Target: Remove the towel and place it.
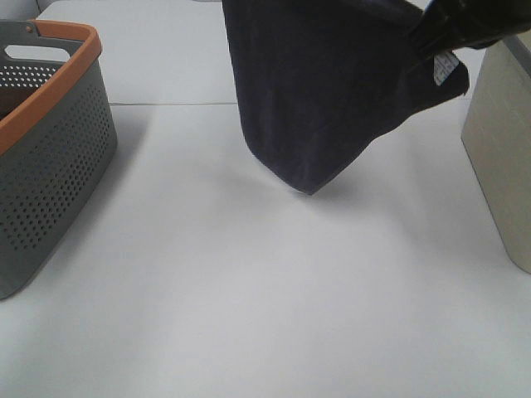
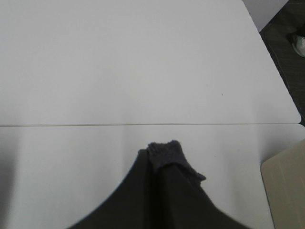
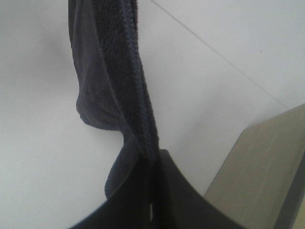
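Two grips: left pincer (image 2: pixel 160 166) and right pincer (image 3: pixel 153 164) each clamped on a corner | towel (image 1: pixel 323 91) hangs above surface (image 1: pixel 249 290), tip low | risk: I fear thin left bite slips, it drops lopsided.

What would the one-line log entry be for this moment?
dark navy soft cloth towel: hanging, tip near white table | left gripper: shut on towel | right gripper: shut on towel

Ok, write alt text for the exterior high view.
A dark navy towel hangs over a white table, pinched near its white tag by the right claw, lowest corner pointing down. A grey perforated basket with an orange rim stands at the left, a beige box at the right.
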### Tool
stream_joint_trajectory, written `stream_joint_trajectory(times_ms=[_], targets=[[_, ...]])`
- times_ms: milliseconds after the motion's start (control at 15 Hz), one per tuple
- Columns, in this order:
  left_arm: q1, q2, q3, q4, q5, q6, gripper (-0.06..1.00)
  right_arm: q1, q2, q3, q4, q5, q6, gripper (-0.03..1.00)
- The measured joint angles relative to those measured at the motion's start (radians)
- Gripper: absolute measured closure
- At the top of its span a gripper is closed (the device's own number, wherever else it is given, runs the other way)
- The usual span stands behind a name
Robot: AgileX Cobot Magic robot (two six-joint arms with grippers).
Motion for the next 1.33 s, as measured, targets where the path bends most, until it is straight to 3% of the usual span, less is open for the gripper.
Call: stream_joint_trajectory(times_ms=[267,467,600,667,800,867,1067,1200,1333], targets=[[0.023,0.024,0.000,0.028,0.131,0.082,0.94,0.000,0.001,-0.063,0.113,-0.006,-0.024,0.97],[0.024,0.035,0.000,0.033,0.121,0.099,0.94,0.000,0.013,-0.064,0.078,-0.056,-0.037,0.97],[0.024,0.041,0.000,0.057,0.056,0.076,0.94,0.000,0.042,-0.064,-0.073,-0.103,-0.032,0.97],[0.024,0.057,0.000,0.099,-0.034,0.039,0.94,0.000,0.078,-0.064,-0.263,-0.171,0.013,0.97],[0.024,0.090,0.000,0.146,-0.119,-0.006,0.94,-0.046,0.121,-0.064,-0.419,-0.270,0.093,0.97],[0.024,0.099,0.000,0.158,-0.142,-0.020,0.94,-0.070,0.132,-0.064,-0.442,-0.305,0.116,0.97],[0.024,0.148,0.000,0.231,-0.297,-0.128,0.94,-0.244,0.203,-0.070,-0.474,-0.566,0.208,0.97],[0.024,0.190,0.000,0.319,-0.421,-0.226,0.94,-0.330,0.293,-0.132,-0.474,-0.717,0.264,0.97],[0.024,0.263,0.000,0.428,-0.555,-0.334,0.94,-0.397,0.444,-0.273,-0.473,-0.797,0.281,0.97]])
